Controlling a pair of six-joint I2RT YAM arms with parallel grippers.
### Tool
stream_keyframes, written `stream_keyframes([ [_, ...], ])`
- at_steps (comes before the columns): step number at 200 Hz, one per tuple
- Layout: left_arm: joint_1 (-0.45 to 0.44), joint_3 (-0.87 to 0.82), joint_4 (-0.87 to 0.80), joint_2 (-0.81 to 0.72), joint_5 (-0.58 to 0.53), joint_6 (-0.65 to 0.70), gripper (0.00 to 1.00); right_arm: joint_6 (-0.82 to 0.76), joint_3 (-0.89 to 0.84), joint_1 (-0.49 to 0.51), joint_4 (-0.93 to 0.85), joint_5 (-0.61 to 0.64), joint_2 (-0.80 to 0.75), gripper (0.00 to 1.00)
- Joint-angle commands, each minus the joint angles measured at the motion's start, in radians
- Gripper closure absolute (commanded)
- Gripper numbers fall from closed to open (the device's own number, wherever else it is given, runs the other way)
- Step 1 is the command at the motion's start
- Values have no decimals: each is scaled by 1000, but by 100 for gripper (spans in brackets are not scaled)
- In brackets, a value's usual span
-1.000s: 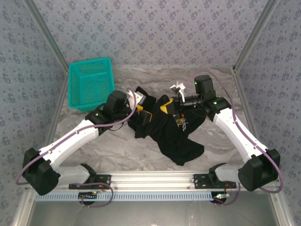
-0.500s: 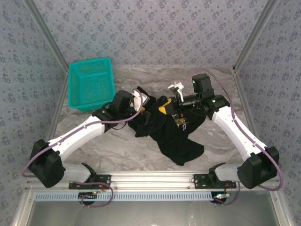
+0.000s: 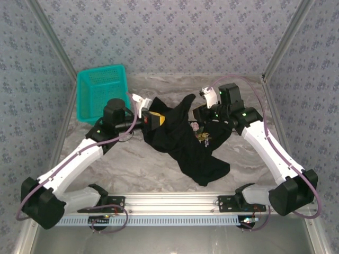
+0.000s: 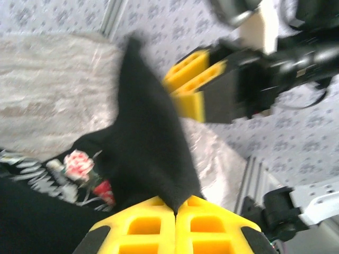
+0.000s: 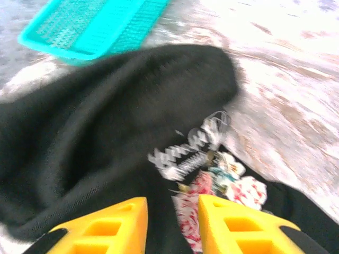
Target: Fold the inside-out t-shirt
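Observation:
The inside-out t-shirt [image 3: 196, 153] is a crumpled black heap in the middle of the table, with a bit of pale and red print [image 3: 201, 136] showing. My left gripper [image 3: 155, 119] is at the shirt's left end, shut on a peak of black cloth [image 4: 143, 132] between its yellow fingers [image 4: 137, 227]. My right gripper [image 3: 197, 114] hovers over the shirt's far right part. Its jaws stand apart above the black cloth [image 5: 106, 132] and the print [image 5: 212, 159], pinching nothing. In the left wrist view the right gripper [image 4: 177, 84] faces me just beyond the cloth peak.
A teal mesh basket [image 3: 103, 94] stands at the back left corner, just behind the left arm, and its rim [image 5: 90, 26] shows in the right wrist view. The marble table [image 3: 132, 164] is bare in front of the shirt. Metal posts and patterned walls close in the sides.
My left gripper has shut on the shirt's left end and drawn it upward. My right gripper has opened, let go of the cloth and pulled back to the right.

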Motion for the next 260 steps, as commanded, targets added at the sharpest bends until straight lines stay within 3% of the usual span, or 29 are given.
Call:
stream_keyframes([
  [1,18,8,104,-33,86,-111,100,40,36,13,-28,161,-4,62],
  [29,27,21,80,-33,82,-110,100,5,37,13,-49,76,-25,57],
  [54,32,24,57,-22,99,-60,100,-15,-43,7,32,-285,-75,48],
  [67,34,19,56,-25,122,-23,100,45,-90,14,124,-407,-81,42],
  [127,33,-9,69,-42,133,24,100,278,-152,60,362,-511,48,37],
  [138,34,-9,63,-44,131,29,100,278,-145,77,366,-496,73,43],
  [178,35,-20,50,-82,69,34,100,259,-170,48,311,-476,70,90],
  [193,36,-26,22,-94,0,42,100,246,-181,26,311,-497,29,100],
  [237,39,-56,-156,-92,-363,44,100,186,-199,-59,363,-530,-149,100],
  [260,39,-63,-215,-60,-433,38,99,214,-221,-64,471,-569,-169,100],
])
